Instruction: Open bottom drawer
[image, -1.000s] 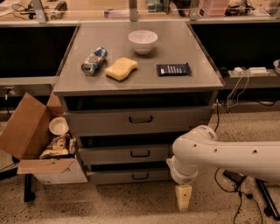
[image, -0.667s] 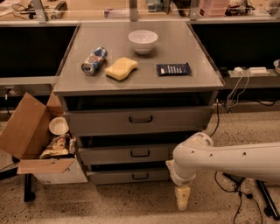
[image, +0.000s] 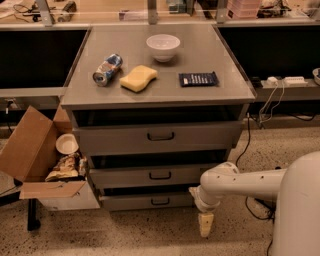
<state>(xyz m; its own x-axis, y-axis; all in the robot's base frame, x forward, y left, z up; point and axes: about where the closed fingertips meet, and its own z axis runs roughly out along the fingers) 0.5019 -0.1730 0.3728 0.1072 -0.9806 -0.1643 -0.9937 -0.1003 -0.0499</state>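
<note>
The grey cabinet has three drawers. The bottom drawer (image: 145, 201) is the lowest and narrowest front, with a small dark bar handle (image: 160, 201); it looks closed. Above it are the mid-sized drawer (image: 150, 176) and the tallest top drawer (image: 157, 136). My gripper (image: 205, 225) hangs from the white arm (image: 240, 182), pointing down at the floor just right of the bottom drawer's front, apart from its handle.
On the cabinet top (image: 200, 95) lie a crushed can (image: 107, 69), a yellow sponge (image: 138, 78), a white bowl (image: 163, 47) and a dark packet (image: 198, 79). An open cardboard box (image: 37, 160) with trash stands on the left. Cables (image: 272, 95) hang at right.
The arm and gripper have shifted slightly left, toward the bottom drawer. The drawers have not moved.
</note>
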